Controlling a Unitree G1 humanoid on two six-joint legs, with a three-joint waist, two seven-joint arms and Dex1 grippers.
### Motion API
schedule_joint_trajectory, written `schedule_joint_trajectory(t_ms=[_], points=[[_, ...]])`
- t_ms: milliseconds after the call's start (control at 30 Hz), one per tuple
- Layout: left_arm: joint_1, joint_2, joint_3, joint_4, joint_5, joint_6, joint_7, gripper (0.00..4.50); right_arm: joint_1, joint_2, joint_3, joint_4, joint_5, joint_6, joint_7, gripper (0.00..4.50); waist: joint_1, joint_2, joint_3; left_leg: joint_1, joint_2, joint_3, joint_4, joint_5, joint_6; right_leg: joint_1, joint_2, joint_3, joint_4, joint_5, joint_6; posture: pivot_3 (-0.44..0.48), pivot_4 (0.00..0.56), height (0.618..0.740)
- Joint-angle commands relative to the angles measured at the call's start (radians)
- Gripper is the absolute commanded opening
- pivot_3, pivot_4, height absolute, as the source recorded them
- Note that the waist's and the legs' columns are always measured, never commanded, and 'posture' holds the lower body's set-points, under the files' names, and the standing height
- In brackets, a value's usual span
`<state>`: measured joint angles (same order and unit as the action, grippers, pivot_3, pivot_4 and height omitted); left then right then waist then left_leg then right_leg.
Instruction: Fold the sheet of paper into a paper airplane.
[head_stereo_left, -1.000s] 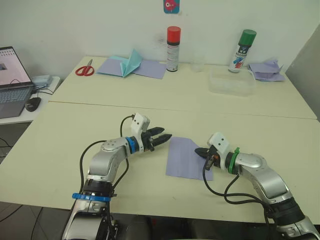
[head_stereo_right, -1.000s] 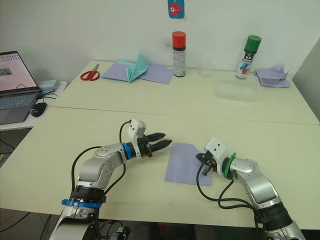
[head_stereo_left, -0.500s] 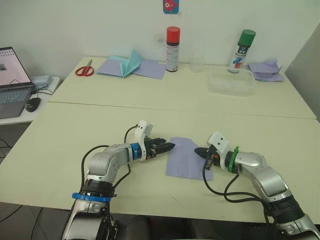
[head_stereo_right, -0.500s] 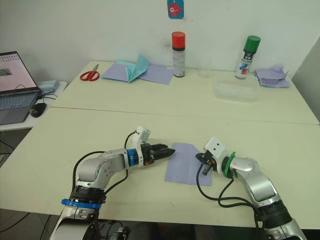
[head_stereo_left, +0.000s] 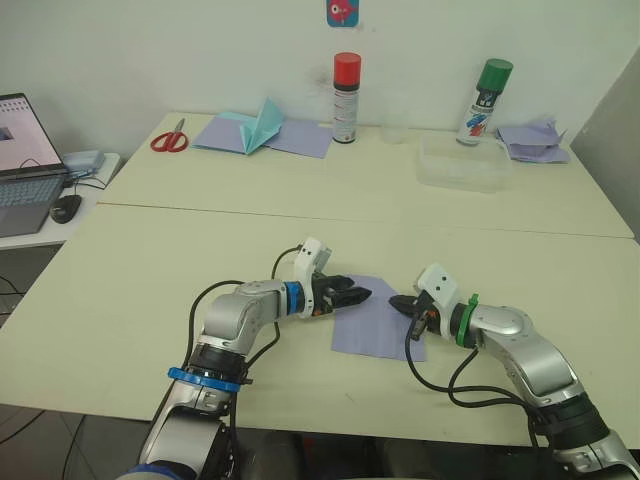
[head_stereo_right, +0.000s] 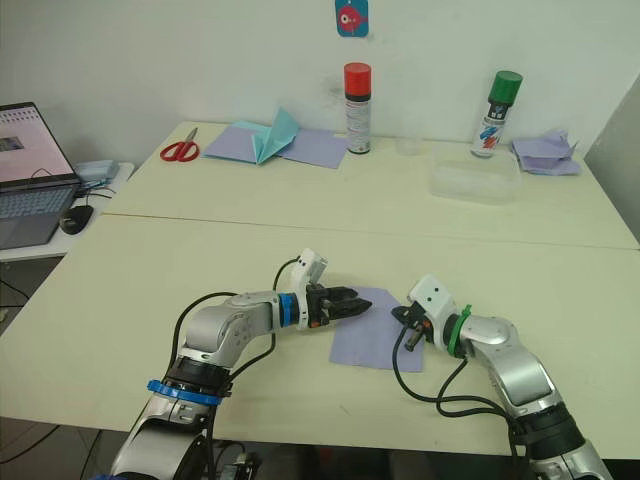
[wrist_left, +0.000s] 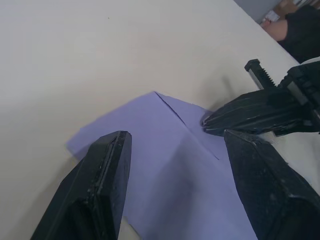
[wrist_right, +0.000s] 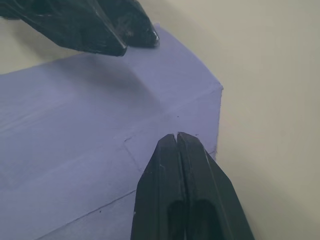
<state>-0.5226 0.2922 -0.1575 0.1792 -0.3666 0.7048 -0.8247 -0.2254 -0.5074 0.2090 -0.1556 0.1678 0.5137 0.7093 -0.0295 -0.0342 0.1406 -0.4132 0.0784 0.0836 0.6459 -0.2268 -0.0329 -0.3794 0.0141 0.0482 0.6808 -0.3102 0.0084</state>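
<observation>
**Both end effectors are meeting over the lavender sheet**

You are seeing the sheet of paper (head_stereo_left: 374, 322) lying flat on the bench (head_stereo_left: 130, 270), between the two arms. Your left end effector (head_stereo_left: 358, 296) is reaching over the sheet's left edge with its fingers spread apart and gripping nothing. Your right end effector (head_stereo_left: 396, 300) is resting its tip on the sheet's right side, fingers pressed together, with no paper between them. Creases are running across the sheet near that tip.
</observation>
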Motion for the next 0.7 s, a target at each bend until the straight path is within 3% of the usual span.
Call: schedule_joint_trajectory(t_ms=[33,233,500,700], points=[[-0.082,0.058,-0.033,0.054,0.068,-0.154,-0.091,3.28,0.018,-0.006,0.013,0.014,-0.018,0.025,-0.005,0.00,0.000,0.000,0.000,0.000,0.000,0.000,0.000,0.000,0.000,0.000,0.000,0.000,0.000,0.000,0.000,0.000,0.150,0.740],[-0.248,0.106,-0.098,0.343,0.154,-0.285,-0.284,3.28,0.004,-0.002,0.020,0.030,-0.019,0.020,0.002,0.00,-0.001,0.000,0.000,-0.001,-0.003,0.001,0.000,0.000,0.000,-0.001,0.000,0.000,-0.001,0.000,0.000,0.000,0.150,0.740],[-0.437,0.049,-0.155,0.723,0.257,-0.392,-0.484,3.28,-0.006,0.004,0.026,0.038,-0.020,0.018,0.006,0.00,-0.001,-0.001,0.001,-0.003,-0.002,0.000,0.000,0.000,0.000,-0.004,0.002,-0.001,0.000,0.000,0.000,0.000,0.150,0.740],[-0.508,0.019,-0.139,0.867,0.300,-0.415,-0.546,3.28,0.006,0.003,0.023,0.022,-0.017,0.026,0.001,0.00,-0.002,-0.001,0.001,-0.003,-0.002,0.000,0.000,0.000,0.000,-0.004,0.002,-0.001,0.000,0.000,0.000,0.000,0.150,0.740]])
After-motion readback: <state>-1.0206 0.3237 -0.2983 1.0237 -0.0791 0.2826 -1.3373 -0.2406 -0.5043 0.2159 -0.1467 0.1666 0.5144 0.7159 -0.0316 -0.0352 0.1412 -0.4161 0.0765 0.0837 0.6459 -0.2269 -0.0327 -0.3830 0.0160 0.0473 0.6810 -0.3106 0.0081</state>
